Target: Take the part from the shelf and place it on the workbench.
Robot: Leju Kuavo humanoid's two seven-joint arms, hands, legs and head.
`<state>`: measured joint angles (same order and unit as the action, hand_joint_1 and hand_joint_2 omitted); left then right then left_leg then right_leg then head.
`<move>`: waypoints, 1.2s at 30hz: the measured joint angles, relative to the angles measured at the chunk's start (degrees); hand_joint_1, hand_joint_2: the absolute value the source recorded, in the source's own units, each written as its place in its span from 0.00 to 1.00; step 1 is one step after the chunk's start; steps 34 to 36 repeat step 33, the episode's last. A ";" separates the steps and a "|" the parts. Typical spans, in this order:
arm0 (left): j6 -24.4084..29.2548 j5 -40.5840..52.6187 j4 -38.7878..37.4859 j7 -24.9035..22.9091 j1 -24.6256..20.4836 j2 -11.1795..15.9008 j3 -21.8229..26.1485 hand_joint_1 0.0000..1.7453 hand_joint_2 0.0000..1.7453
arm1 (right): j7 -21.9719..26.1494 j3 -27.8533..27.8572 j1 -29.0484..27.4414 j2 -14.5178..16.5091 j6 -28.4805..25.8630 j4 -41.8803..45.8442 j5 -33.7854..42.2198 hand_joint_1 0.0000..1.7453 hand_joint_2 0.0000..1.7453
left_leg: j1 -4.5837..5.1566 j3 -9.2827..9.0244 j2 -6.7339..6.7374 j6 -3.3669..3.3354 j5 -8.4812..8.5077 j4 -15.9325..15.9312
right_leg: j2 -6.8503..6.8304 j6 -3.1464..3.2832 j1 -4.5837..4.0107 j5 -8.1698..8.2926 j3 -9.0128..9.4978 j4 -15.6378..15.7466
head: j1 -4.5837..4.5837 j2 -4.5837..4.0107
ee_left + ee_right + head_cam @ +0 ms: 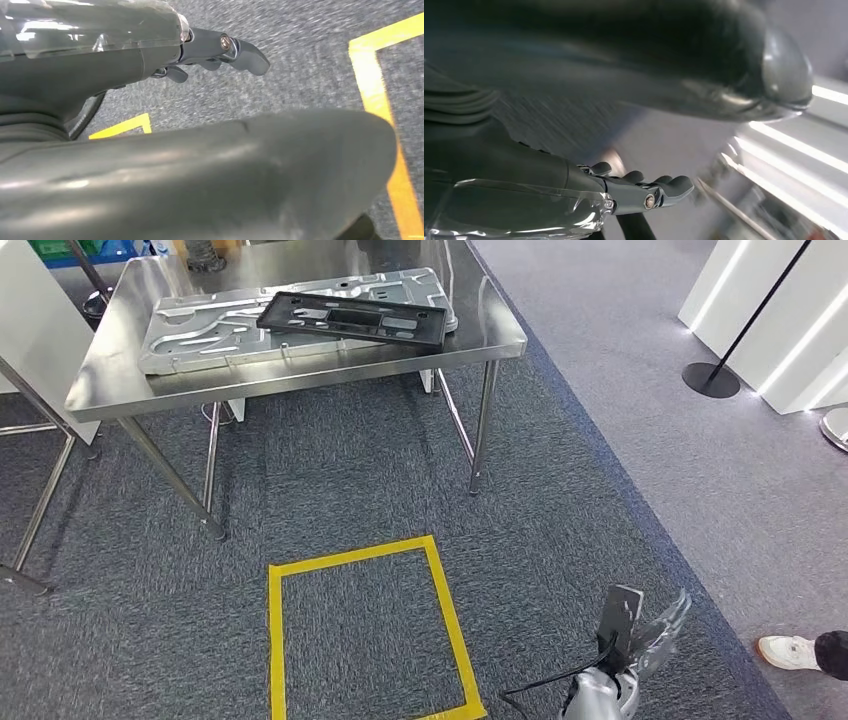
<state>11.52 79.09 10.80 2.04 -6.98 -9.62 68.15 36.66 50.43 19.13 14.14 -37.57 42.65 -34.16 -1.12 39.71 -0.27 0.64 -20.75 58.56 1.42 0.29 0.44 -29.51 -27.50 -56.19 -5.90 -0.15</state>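
Note:
A flat black frame-like part [350, 318] lies on a large silver stamped panel [200, 332], and both rest on the steel workbench [115, 360] at the far side of the carpet. My right hand [640, 635] hangs low at the lower right, far from the bench. In the right wrist view, the right hand [639, 192] has its fingers stretched out with nothing in them. My left hand [220, 52] in the left wrist view hangs over the carpet, its fingers also extended and holding nothing.
A yellow tape square [272, 640] marks the grey carpet in front of the bench; its lines [372, 75] also pass under my left hand. A person's white shoe [790, 652] is at the right edge. A black stanchion base [710, 380] and white lit panels [790, 310] stand far right.

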 joint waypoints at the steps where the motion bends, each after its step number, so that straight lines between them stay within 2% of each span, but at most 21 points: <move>1: -0.03 -0.02 0.00 0.02 0.05 0.00 0.08 0.00 0.00 | -0.65 -0.50 -0.36 0.06 1.02 -1.98 0.62 0.00 0.00 | -0.10 0.91 0.02 0.04 -2.64 2.05 | -0.33 0.41 -0.04 0.85 -0.91 0.03 | -0.01 0.00; 3: -0.07 0.04 0.00 0.11 0.02 0.01 0.16 0.00 0.00 | -3.50 -1.65 -1.22 -0.36 3.01 -5.96 0.88 0.00 0.00 | -0.16 2.63 0.08 0.05 -9.25 9.36 | -0.99 0.78 -0.29 2.49 -2.91 -0.02 | -0.01 0.00; 4: -0.07 0.14 0.00 0.22 -0.01 0.01 0.17 0.00 0.00 | -5.66 -2.32 -1.84 -0.81 3.85 -8.13 0.63 0.00 0.00 | -0.17 2.97 0.08 0.09 -11.01 13.18 | -1.40 0.84 -0.46 3.25 -3.94 -0.07 | -0.01 0.00; 6: -0.05 0.44 0.00 0.42 -0.09 0.01 0.17 0.00 0.00 | -10.13 -3.63 -3.56 -1.89 5.15 -12.30 -0.08 0.00 0.00 | -0.15 1.68 0.09 -0.01 -10.09 17.23 | -2.35 0.86 -0.85 4.77 -6.13 -0.20 | -0.01 0.00; 8: -0.02 0.88 0.00 0.49 -0.21 0.02 0.17 0.00 0.00 | -13.90 -4.54 -5.34 -2.65 6.58 -15.75 -0.86 0.00 0.00 | 0.00 -3.29 0.27 -0.60 -7.51 13.79 | -3.03 0.72 -1.12 6.21 -8.16 -0.41 | -0.01 0.00; 9: 0.02 1.12 0.01 0.49 -0.34 0.05 0.14 0.00 0.00 | -15.52 -4.90 -6.14 -2.92 7.60 -17.32 -1.22 0.00 0.00 | 0.27 -7.52 0.52 -1.00 -7.72 9.38 | -3.23 0.55 -1.23 6.81 -8.88 -0.55 | -0.01 0.00; 11: 0.12 1.57 0.02 0.52 -0.78 0.11 -0.01 0.00 0.00 | -18.37 -5.50 -7.44 -3.40 10.67 -20.04 -1.57 0.00 0.00 | 0.89 -15.16 0.94 -1.58 -10.43 -0.32 | -3.65 0.03 -1.29 7.93 -9.74 -0.84 | -0.01 0.00; 13: 0.25 1.91 0.02 0.58 -0.99 0.12 -0.26 0.00 0.00 | -20.57 -5.92 -8.41 -3.78 14.60 -22.25 -1.06 0.00 0.00 | 1.33 -17.49 0.81 -1.83 -11.67 -4.75 | -4.13 -0.65 -1.12 9.12 -10.25 -0.85 | 0.00 0.00; 14: 0.29 2.03 0.02 0.58 -0.90 0.10 -0.39 0.00 0.00 | -21.32 -5.98 -8.80 -3.87 16.68 -23.14 -0.53 0.00 0.00 | 1.38 -17.12 0.75 -1.99 -11.29 -4.90 | -4.05 -1.00 -0.88 9.35 -10.54 -0.98 | 0.01 0.00; 15: 0.38 2.14 0.02 0.56 -0.73 0.09 -0.50 0.00 0.25 | -21.89 -6.01 -9.25 -3.92 18.66 -23.90 0.10 0.00 0.00 | 1.40 -16.68 0.74 -2.35 -10.69 -4.93 | -3.67 -1.32 -0.67 8.56 -10.99 -1.83 | 0.01 0.00; 18: 0.57 2.45 0.02 0.31 -0.53 0.07 -0.71 0.00 1.00 | -23.67 -6.01 -10.58 -3.93 24.93 -25.68 2.17 0.00 0.75 | 1.50 -14.84 0.77 -3.23 -8.98 -4.80 | -2.11 -1.97 -0.27 1.44 -14.27 -11.20 | 0.02 0.00; 19: 0.61 2.52 0.02 0.07 -0.55 0.07 -0.75 0.00 1.00 | -24.34 -6.01 -10.83 -3.92 27.18 -26.18 2.72 0.00 1.00 | 1.60 -14.04 0.71 -3.30 -8.50 -4.57 | -1.89 -2.07 -0.25 -0.66 -15.28 -14.94 | 0.02 0.00; 21: 0.69 2.76 0.02 -0.61 -0.53 0.04 -0.83 0.00 1.00 | -25.42 -6.00 -11.02 -3.92 31.39 -27.01 3.13 0.00 0.50 | 1.71 -12.40 0.56 -3.24 -7.78 -3.82 | -1.71 -2.08 -0.26 -1.84 -14.46 -17.15 | 0.01 0.00; 22: 0.73 2.90 0.02 -0.95 -0.52 0.00 -0.86 0.00 1.00 | -25.76 -6.01 -11.03 -3.93 33.12 -27.33 2.95 0.00 0.25 | 1.72 -11.68 0.46 -3.17 -7.54 -3.34 | -1.67 -1.98 -0.26 -1.05 -12.19 -14.76 | 0.01 0.00; 23: 0.75 2.99 0.02 -1.22 -0.54 -0.05 -0.90 0.00 1.00 | -25.98 -6.03 -10.96 -3.93 34.44 -27.56 2.59 0.00 0.25 | 1.73 -11.07 0.34 -3.07 -7.37 -2.83 | -1.58 -1.78 -0.28 0.13 -9.02 -10.69 | 0.00 0.00; 25: 0.63 3.02 0.01 -1.61 -0.65 -0.24 -0.97 0.00 1.00 | -26.06 -6.16 -10.65 -3.93 36.41 -27.86 1.57 0.00 0.75 | 1.84 -10.05 0.17 -2.78 -7.17 -1.97 | -1.25 -1.20 -0.50 1.43 -4.05 -3.36 | 0.02 0.00; 26: 0.46 2.95 0.01 -1.75 -0.73 -0.32 -0.98 0.00 1.00 | -25.90 -6.34 -10.47 -3.95 37.39 -27.97 1.01 0.00 1.00 | 1.87 -9.73 0.13 -2.56 -7.06 -1.69 | -1.16 -0.90 -0.65 1.59 -3.05 -1.64 | 0.01 0.00; 29: -0.30 2.36 0.01 -1.93 -0.78 -0.36 -1.37 0.00 1.00 | -25.05 -7.90 -10.13 -4.32 40.56 -28.33 -1.27 0.00 1.00 | 1.85 -9.35 0.08 -1.74 -6.77 -1.42 | -1.45 -0.01 -0.59 2.16 -3.13 -0.80 | -0.01 0.00; 31: -0.67 1.02 0.02 -1.92 -0.46 -0.22 -2.73 0.00 1.00 | -24.84 -9.69 -10.06 -4.72 41.68 -28.45 -2.20 0.00 1.00 | 1.79 -8.39 0.09 -1.11 -8.40 0.73 | -1.78 0.59 -0.17 2.73 -3.20 -0.25 | -0.01 0.00; 33: -0.92 -0.59 0.02 -1.91 -0.08 -0.07 -4.19 0.00 1.00 | -24.90 -11.11 -10.10 -4.98 41.86 -28.46 -2.08 0.00 1.00 | 1.50 -6.47 0.11 -0.58 -11.29 5.04 | -2.05 0.83 -0.08 3.02 -3.42 -0.10 | -0.01 0.00; 36: -0.92 -0.59 0.02 -1.91 -0.08 -0.07 -4.19 0.00 1.00 | -24.90 -11.11 -10.10 -4.98 41.86 -28.46 -2.08 0.00 1.00 | 1.50 -6.47 0.11 -0.58 -11.29 5.04 | -2.05 0.83 -0.08 3.02 -3.42 -0.10 | -0.01 0.00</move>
